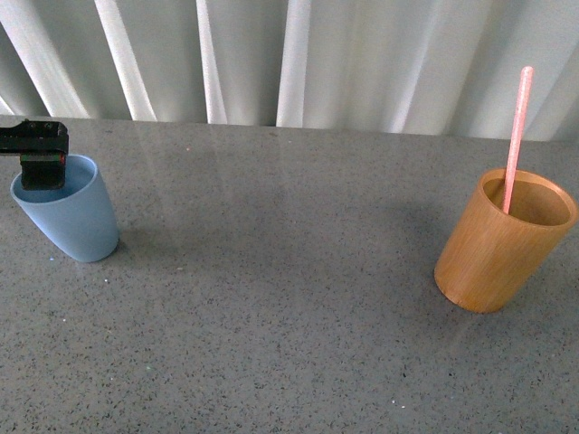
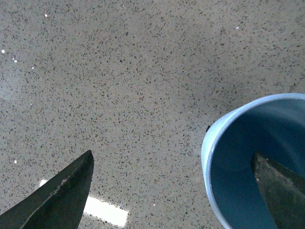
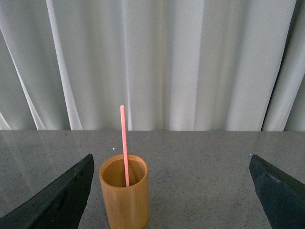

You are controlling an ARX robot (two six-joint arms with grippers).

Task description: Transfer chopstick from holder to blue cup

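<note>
Looking through the front view first, I see the blue cup [image 1: 68, 217] at the far left of the grey speckled table [image 1: 271, 307], with the black tip of my left gripper [image 1: 41, 161] sitting over its rim. Well apart from it, at the far right, the holder [image 1: 502, 242] stands upright with the chopstick [image 1: 517, 127] in it. The chopstick leans on the inner wall and rises well above the rim. A white curtain [image 1: 317, 54] hangs behind the table.

On the left wrist view, the left gripper is spread wide and has hold of nothing. One finger [image 2: 279, 191] is inside the blue cup [image 2: 224, 157] and the other [image 2: 62, 195] is outside over bare table, so the cup's wall lies between them. I cannot tell whether either finger touches it.

On the right wrist view, my right gripper [image 3: 170, 155] is also wide open and empty. The holder [image 3: 124, 200] sits ahead between its fingers, nearer one of them, with the chopstick [image 3: 124, 143] upright inside.
</note>
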